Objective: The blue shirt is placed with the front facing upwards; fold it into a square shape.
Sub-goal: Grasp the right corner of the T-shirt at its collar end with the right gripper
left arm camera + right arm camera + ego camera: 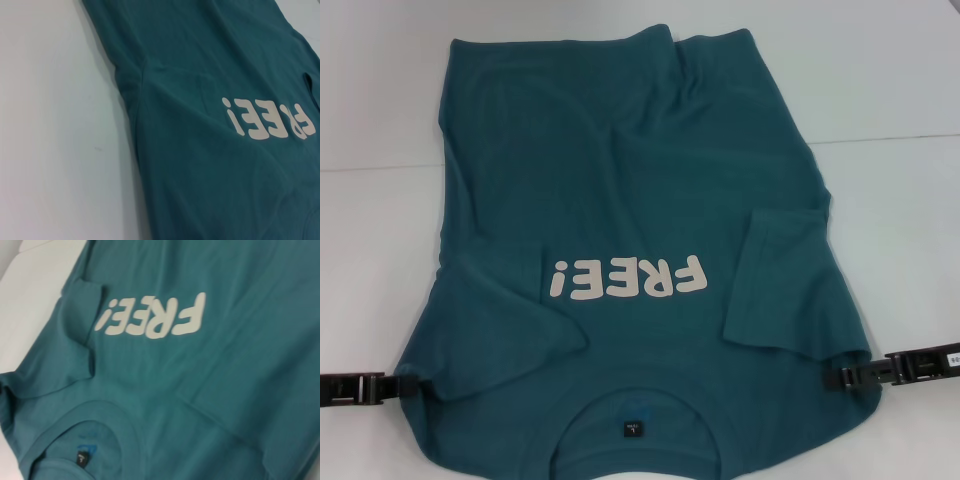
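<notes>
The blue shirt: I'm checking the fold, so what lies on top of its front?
On the blue shirt, both sleeves lie folded inward, the left sleeve touching the FREE! lettering. What the sleeves cover cannot be seen.

One blue shirt (650,200), two grippers

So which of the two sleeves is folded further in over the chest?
The sleeve on the robot's left of the blue shirt: its flap lies over the chest beside the lettering.

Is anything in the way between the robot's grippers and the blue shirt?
Nothing visible. The left gripper and right gripper are already at the shirt's shoulder edges, with only bare table around.
</notes>
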Motion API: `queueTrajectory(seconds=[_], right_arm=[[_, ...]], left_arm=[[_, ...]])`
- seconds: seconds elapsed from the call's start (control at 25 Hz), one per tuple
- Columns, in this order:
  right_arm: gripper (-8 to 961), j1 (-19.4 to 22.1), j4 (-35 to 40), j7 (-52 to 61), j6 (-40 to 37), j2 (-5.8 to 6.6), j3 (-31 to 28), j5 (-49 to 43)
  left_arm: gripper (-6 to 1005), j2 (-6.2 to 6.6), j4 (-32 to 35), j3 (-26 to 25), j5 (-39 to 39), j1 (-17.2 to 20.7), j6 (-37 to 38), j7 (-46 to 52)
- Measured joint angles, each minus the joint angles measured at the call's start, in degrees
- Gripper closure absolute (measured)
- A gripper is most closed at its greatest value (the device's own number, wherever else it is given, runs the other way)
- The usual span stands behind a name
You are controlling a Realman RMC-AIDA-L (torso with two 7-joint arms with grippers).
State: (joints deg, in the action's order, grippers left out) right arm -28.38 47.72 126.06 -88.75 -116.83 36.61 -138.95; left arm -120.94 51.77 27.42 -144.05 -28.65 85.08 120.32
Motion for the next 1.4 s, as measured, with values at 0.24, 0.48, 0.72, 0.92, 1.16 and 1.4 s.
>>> queueTrajectory(seconds=[0.24,0.48,0.72,0.92,1.16,1.4], right_arm=[[47,0.83,0.0,0.1,0.42,0.31,-0.18,-0.09],[47,1.17,0.03,0.21,-0.19,0.37,0.04,-0.09],[47,1.22,0.42,0.02,-1.76,0.43,-0.15,0.14],[47,0.83,0.2,0.06,-1.01,0.31,-0.17,0.06],[47,1.22,0.07,0.42,-0.11,0.48,-0.26,-0.09],[47,1.58,-0.08,0.5,-0.93,0.66,-0.14,-0.09]], left_arm=[[992,0.0,0.0,0.0,0.09,0.0,0.0,0.0],[992,0.0,-0.06,0.0,0.3,0.0,0.0,0.0],[992,0.0,-0.09,0.0,0.43,0.0,0.0,0.0],[992,0.0,-0.09,0.0,0.44,0.0,0.0,0.0],[992,0.0,-0.09,0.0,0.44,-0.13,0.0,0.0],[992,0.07,-0.09,0.0,0.44,-0.44,-0.01,0.0]])
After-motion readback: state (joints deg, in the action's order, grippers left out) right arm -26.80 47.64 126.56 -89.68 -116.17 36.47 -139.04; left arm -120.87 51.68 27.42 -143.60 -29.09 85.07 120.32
